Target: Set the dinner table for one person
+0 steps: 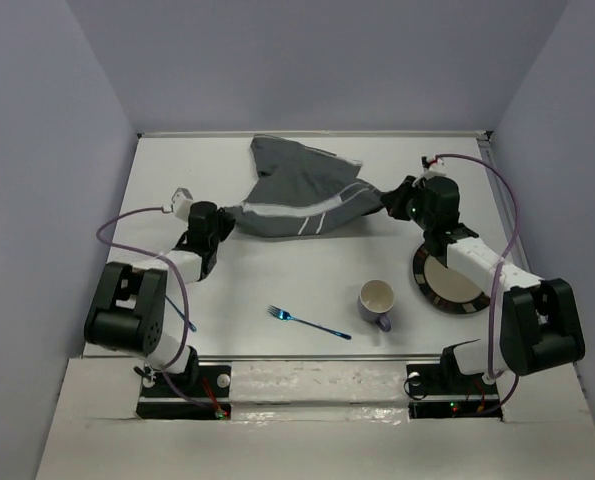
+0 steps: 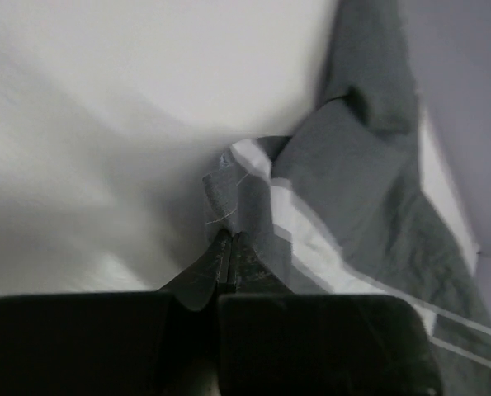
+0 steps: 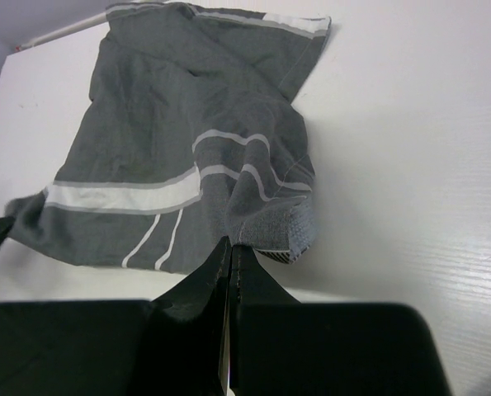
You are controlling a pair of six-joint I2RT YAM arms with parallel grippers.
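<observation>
A dark grey cloth placemat with pale stripes lies crumpled and stretched at the back of the white dinner table. My left gripper is shut on the placemat's left corner. My right gripper is shut on its right corner. The cloth hangs lifted between them, with its far edge resting on the table. A blue fork, a white and purple mug and a dark-rimmed plate lie at the front right; my right arm covers part of the plate.
Pale walls close the table on the left, back and right. A purple cable loops off each arm. A thin blue item lies by the left arm's base. The arm bases stand at the near edge.
</observation>
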